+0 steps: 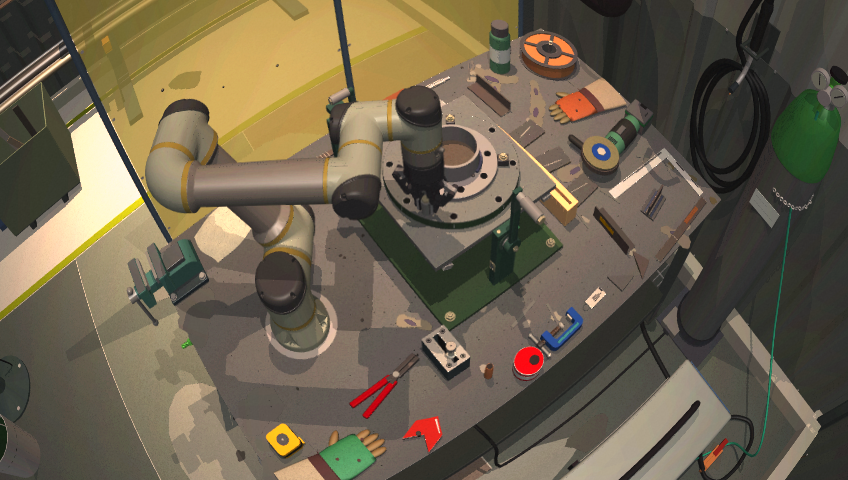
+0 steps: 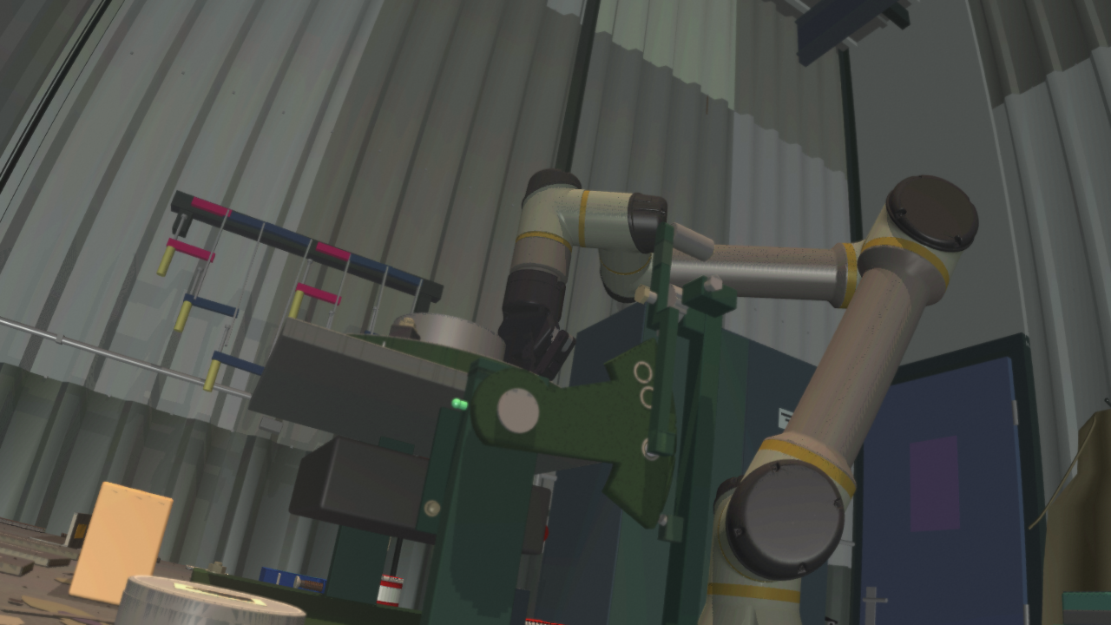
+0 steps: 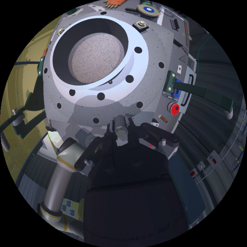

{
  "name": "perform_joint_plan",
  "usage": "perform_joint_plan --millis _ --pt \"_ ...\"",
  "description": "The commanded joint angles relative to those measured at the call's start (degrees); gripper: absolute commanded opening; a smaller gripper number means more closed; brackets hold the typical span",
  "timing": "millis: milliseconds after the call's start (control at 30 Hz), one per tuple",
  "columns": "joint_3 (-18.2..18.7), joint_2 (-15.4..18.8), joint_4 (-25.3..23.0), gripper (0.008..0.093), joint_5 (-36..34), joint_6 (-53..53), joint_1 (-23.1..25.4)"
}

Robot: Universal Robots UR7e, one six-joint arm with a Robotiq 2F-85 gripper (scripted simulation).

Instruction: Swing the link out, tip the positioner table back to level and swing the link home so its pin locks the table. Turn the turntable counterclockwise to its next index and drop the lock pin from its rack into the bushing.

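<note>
A short grey peg standing up from the rim of the round turntable is held in my closed gripper, at the turntable's near edge. The turntable carries a grey flanged ring with bolt holes and sits on the square positioner table, which looks level. The green link stands upright against the table's right side, its pale handle at the top. The second side camera shows the link standing upright beside the edge of the green sector plate. I cannot see the lock pin's rack.
The green base plate spreads around the positioner. On the bench in front lie a small grey block, red pliers, a red round button and a blue clamp. A yellow bar and a grinder lie to the right.
</note>
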Motion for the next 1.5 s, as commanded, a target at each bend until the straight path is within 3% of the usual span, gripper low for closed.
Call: perform_joint_plan --millis 0,1467 --pt "-0.1 0.2 -0.2 0.008 0.0 -0.1 -0.1" --pt "-3.6 6.0 -2.5 0.008 0.0 -1.7 -1.7"
